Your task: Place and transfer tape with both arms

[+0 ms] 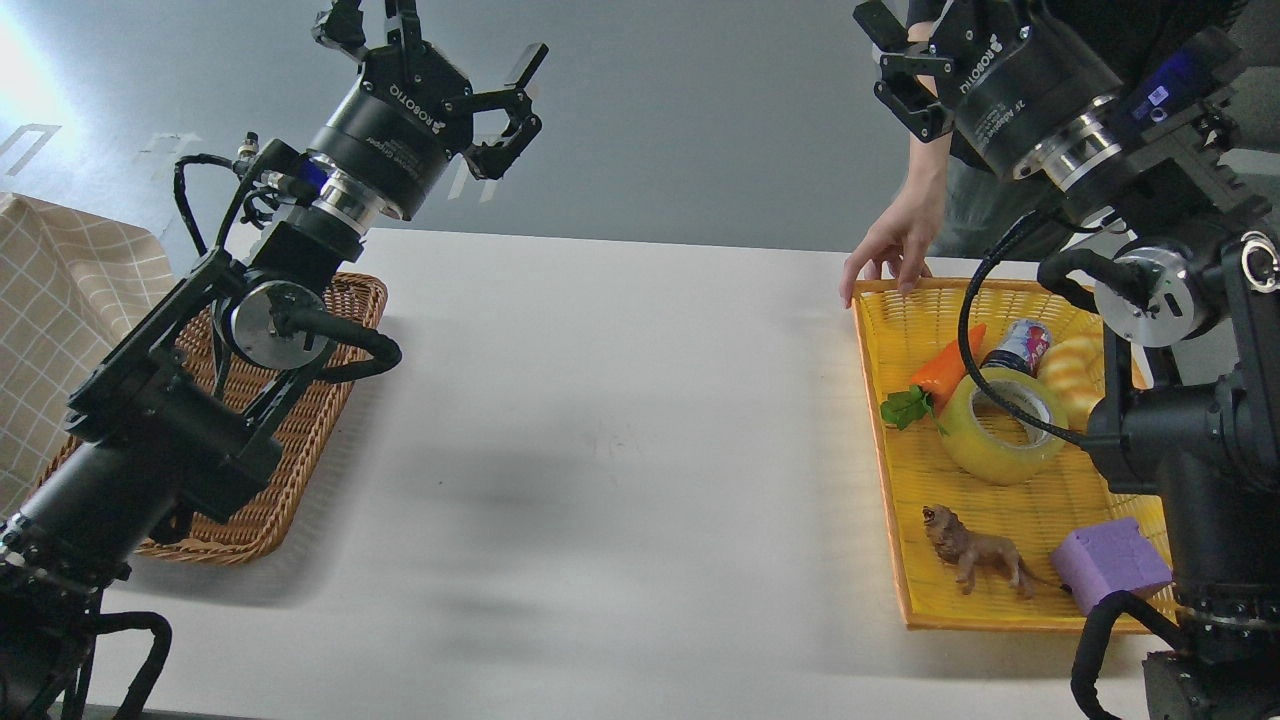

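Observation:
The tape [975,440], a yellowish translucent roll with a pale core, lies flat in the yellow basket [886,480] at the right; a black cable of my right arm crosses in front of it. My right gripper [892,65] hangs high above the basket's far edge, well above the tape. Its fingers are apart and nothing is between them. At the upper left my left gripper [450,75] is raised over the table's far side, open and empty, far from the tape.
A person's hand [890,250] touches the yellow basket's far rim. In that basket lie a toy carrot [945,368], a can [1022,343], a bread toy [1072,375], a lion figure [975,550] and a purple block [1110,562]. A brown wicker basket [300,450] sits under my left arm, beside a checked cloth [60,300].

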Controlling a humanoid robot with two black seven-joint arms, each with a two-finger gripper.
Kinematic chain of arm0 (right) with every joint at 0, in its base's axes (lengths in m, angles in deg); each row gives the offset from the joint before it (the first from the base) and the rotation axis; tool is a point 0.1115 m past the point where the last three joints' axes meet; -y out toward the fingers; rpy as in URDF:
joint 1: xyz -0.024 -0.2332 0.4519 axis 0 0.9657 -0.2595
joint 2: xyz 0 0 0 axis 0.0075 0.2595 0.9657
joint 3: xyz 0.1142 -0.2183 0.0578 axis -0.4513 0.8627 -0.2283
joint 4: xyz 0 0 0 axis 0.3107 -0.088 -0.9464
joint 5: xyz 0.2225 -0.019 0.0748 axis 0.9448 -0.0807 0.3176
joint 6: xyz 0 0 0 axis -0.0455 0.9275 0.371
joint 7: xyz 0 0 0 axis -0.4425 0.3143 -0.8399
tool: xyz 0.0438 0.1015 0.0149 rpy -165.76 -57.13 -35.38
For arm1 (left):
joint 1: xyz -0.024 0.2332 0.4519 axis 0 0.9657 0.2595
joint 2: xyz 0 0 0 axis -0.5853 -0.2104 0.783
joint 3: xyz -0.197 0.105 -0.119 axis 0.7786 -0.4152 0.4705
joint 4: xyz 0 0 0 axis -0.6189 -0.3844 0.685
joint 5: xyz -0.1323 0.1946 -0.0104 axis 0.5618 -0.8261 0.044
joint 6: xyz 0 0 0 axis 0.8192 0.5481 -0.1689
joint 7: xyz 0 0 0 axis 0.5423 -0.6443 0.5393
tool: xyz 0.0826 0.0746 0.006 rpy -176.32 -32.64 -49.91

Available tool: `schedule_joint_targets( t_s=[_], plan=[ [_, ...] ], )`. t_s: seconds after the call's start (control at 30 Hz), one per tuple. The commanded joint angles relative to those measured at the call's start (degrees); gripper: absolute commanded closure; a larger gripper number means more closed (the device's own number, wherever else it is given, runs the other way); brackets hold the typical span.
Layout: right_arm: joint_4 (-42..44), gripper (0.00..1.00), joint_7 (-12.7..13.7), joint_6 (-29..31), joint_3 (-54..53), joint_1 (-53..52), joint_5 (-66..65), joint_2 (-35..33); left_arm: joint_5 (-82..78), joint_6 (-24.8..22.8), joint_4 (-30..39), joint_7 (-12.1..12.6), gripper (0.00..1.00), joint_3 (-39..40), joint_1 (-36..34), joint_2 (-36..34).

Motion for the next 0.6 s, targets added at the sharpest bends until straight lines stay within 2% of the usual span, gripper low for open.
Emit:
schedule_joint_targets(
  t_s=[0.0,0.57],
  plan=[
    [0.08,0.00,0.00,0.01,0.10,0.00,0.01,0.00,0.00,0.00,-0.09,0.00,0.00,0.01,0.12,-0.05],
    [-0.09,0.00,0.00,0.01,0.72,0.00,0.01,0.00,0.00,-0.18,-0.09,0.00,0.00,-0.08,0.47,-0.05]
  ],
)
